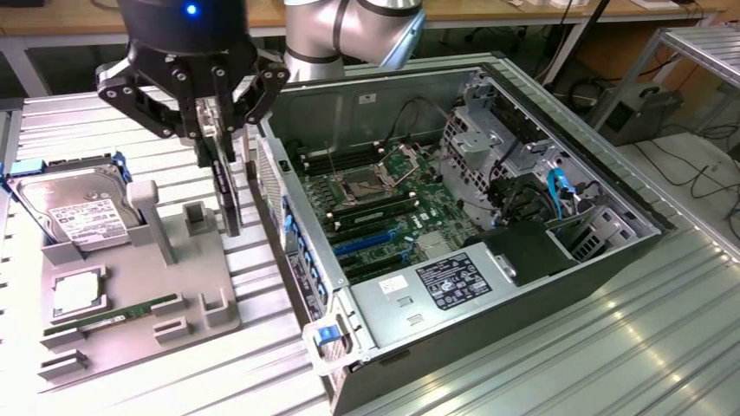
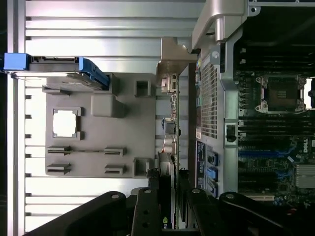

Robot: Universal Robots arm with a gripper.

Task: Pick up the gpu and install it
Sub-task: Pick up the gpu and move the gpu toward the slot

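While the gripper (image 1: 214, 128) hung above the grey fixture tray (image 1: 173, 325), its fingers were drawn in narrow and clamped on the top edge of the gpu (image 1: 228, 195), which hung upright and edge-on beneath them. That slim black card sat in the gap between the tray and the open computer case (image 1: 347, 113), near the case's outer wall; whether its lower end touched the tray could not be told. From the wrist view, the gripper (image 2: 170, 209) pinched the gpu (image 2: 171, 118) along its thin edge, with the silver bracket (image 2: 173, 61) at the far end. The hard drive (image 1: 75, 212) and green memory stick (image 1: 116, 314) lay on the tray.
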